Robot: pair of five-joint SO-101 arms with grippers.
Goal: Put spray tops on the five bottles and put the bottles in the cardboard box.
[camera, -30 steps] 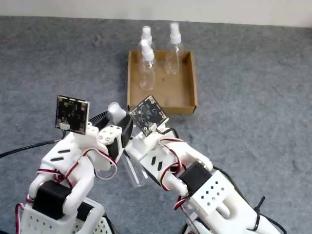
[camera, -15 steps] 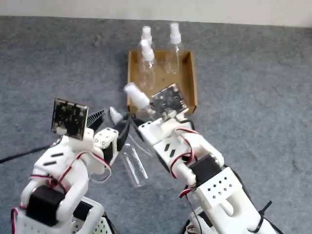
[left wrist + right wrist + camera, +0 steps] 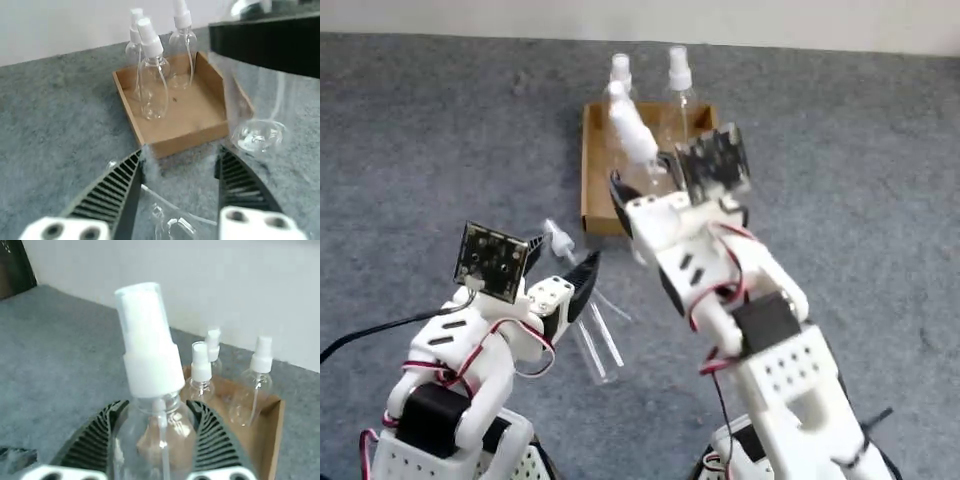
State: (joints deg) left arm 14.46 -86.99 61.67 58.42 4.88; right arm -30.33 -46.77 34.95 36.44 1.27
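My right gripper [image 3: 645, 182] is shut on a clear bottle [image 3: 638, 140] with a white spray top, held tilted above the near part of the cardboard box [image 3: 588, 170]. In the right wrist view that bottle [image 3: 152, 390] stands between the ribbed fingers [image 3: 95, 440]. Three capped bottles [image 3: 152, 80] stand at the far side of the box [image 3: 190, 130]. My left gripper [image 3: 575, 290] hangs open over the carpet, nothing between its fingers [image 3: 115, 195]. Just beside it an uncapped bottle [image 3: 595, 350] lies flat, with a loose spray top [image 3: 558, 238] near it.
Grey carpet [image 3: 840, 150] covers the table, with open room to the left and right of the box. A pale wall [image 3: 240, 285] runs behind the box. The right arm's body [image 3: 760, 330] stretches across the middle toward the box.
My right arm has lifted the capped bottle away from the left gripper and carried it forward over the box. The left arm has drawn back a little toward the loose bottle.
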